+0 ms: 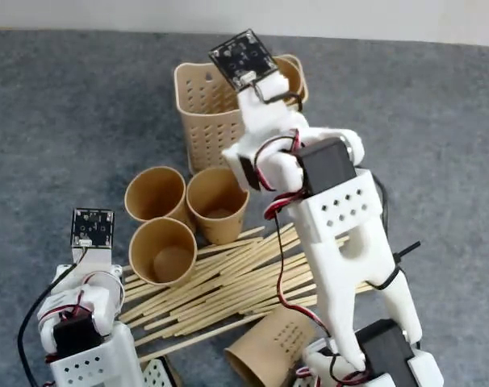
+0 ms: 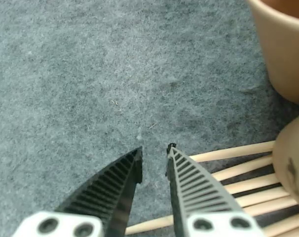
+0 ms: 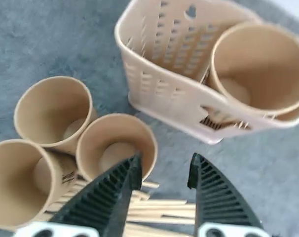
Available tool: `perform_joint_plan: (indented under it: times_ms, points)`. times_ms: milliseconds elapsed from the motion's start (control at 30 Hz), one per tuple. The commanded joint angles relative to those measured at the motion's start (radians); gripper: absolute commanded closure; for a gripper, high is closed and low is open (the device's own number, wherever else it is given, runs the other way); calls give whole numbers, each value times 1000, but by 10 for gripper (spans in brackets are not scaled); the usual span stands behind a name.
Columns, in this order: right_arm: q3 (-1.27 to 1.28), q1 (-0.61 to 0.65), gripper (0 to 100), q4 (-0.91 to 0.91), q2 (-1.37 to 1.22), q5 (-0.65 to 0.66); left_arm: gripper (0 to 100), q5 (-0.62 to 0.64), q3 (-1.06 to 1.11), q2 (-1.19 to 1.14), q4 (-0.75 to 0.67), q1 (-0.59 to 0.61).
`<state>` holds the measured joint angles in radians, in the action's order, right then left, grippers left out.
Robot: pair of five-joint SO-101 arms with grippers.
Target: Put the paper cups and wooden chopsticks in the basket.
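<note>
You're working on a grey cloth mat (image 1: 67,121) that is felt-like, fuzzy and matt. The basket (image 3: 159,84) looks like smooth beige plastic with a dull sheen, its walls pierced with slots. The paper cups (image 3: 53,111) are plain brown paper, matt inside and out. The chopsticks (image 1: 228,282) are pale, dull bare wood. The arm shells (image 1: 329,274) are white matt plastic — and the fingers (image 2: 112,190) of the left gripper (image 2: 155,148) and right gripper (image 3: 165,160) are black ribbed plastic, faintly glossy.
</note>
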<state>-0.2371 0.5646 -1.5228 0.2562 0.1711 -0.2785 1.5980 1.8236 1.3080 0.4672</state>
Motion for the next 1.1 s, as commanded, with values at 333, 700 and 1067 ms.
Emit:
perform_joint_plan:
  times_ms: [333, 700, 1067]
  points:
    - [-16, 81, 795, -104, -189, -206, 898, -5, -8, 15, -11, 13]
    - [-16, 81, 752, -94, -328, -227, 898, -5, -8, 15, -11, 13]
    - [-13, 64, 902, -119, -437, -229, 898, -5, -8, 15, -11, 13]
